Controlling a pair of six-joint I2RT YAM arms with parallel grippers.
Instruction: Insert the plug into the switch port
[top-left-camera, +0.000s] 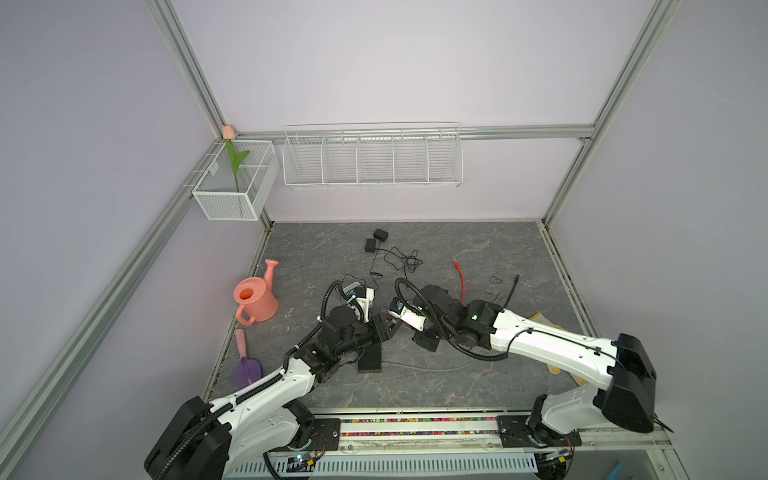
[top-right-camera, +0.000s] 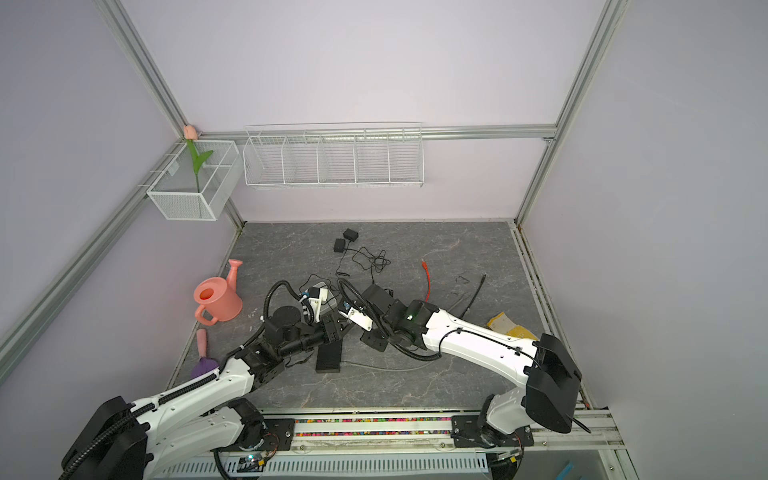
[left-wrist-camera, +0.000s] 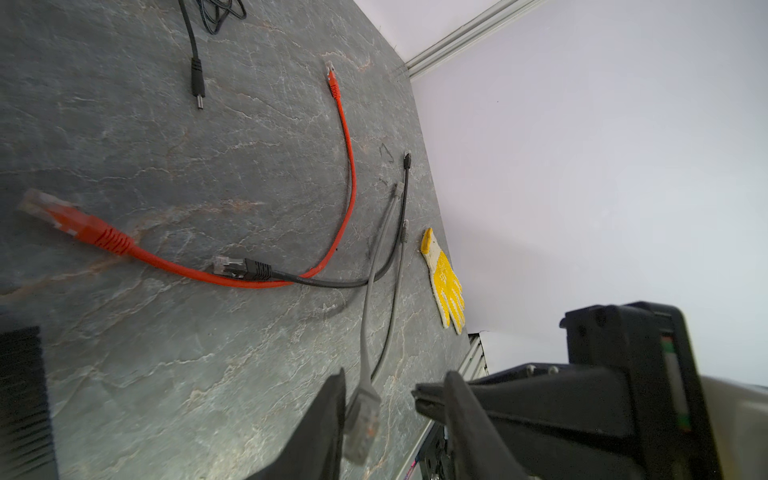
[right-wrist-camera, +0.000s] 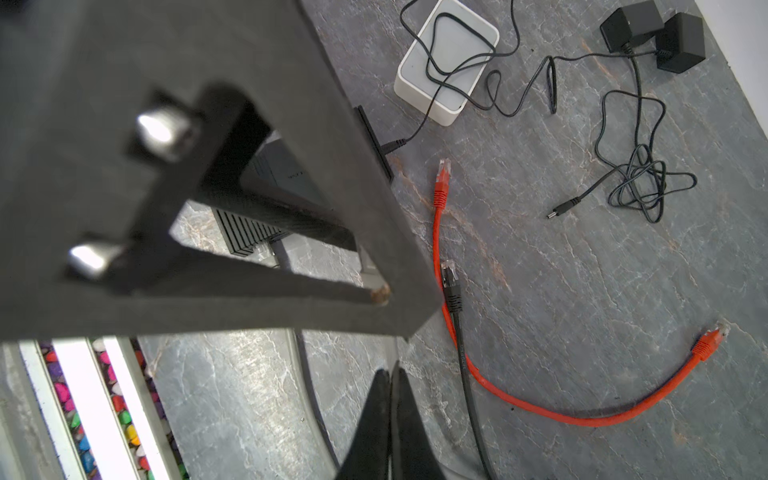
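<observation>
Grey plug: just past the far end of the switch, between the fingers of the left gripper
Left fingers: apart; one touching the plug, a strip of table showing before the other
Right gripper: also near the far end of the switch, on its right side; fingers pressed together, nothing seen between them
Mesh box: white, hung on the wall far behind the switch and to its left; one pink tulip standing in it
Wire rack: white, on the back wall far behind the switch; split into five parts
Watering can: pink, on the table left of the switch
Writing on the switch: a small pale mark on top in the right wrist view, too blurry to read
Black cable: right of the switch; tiny print along it, too small to read
Red cable: right of the switch, crossed by the black cable
Yellow glove: far right of the switch, at the table edge
</observation>
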